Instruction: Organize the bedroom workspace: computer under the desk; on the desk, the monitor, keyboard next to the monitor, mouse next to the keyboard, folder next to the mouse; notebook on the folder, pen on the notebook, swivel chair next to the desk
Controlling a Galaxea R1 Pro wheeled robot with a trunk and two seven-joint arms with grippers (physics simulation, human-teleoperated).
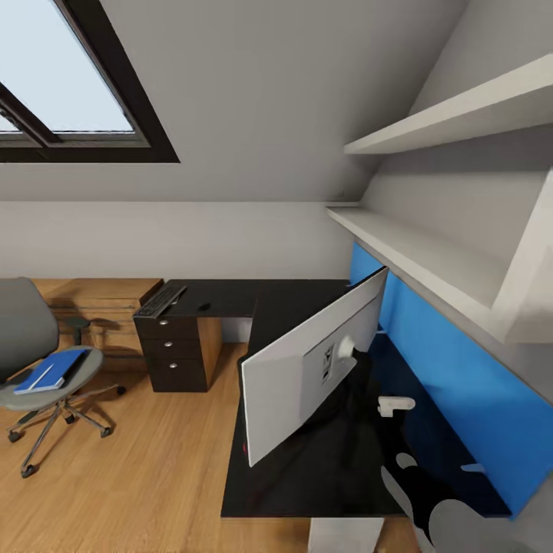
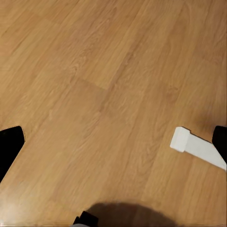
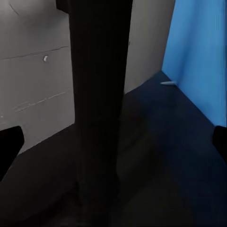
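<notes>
From the head camera, the monitor (image 1: 315,365) stands on the black desk (image 1: 296,480) showing its white back, the keyboard (image 1: 160,300) and small mouse (image 1: 203,306) lie at the desk's far end above the drawers (image 1: 177,353), and the blue folder (image 1: 52,370) sits on the swivel chair (image 1: 38,369) out on the wood floor (image 1: 169,453). Left wrist now: the left gripper (image 2: 113,142) hangs spread wide, holding nothing, over bare floor beside a white desk leg (image 2: 196,147). Right wrist: the right gripper (image 3: 113,142) is parted too, dark fingertips (image 3: 9,144) flanking the monitor's stand (image 3: 97,104) before the blue back panel (image 3: 201,61).
</notes>
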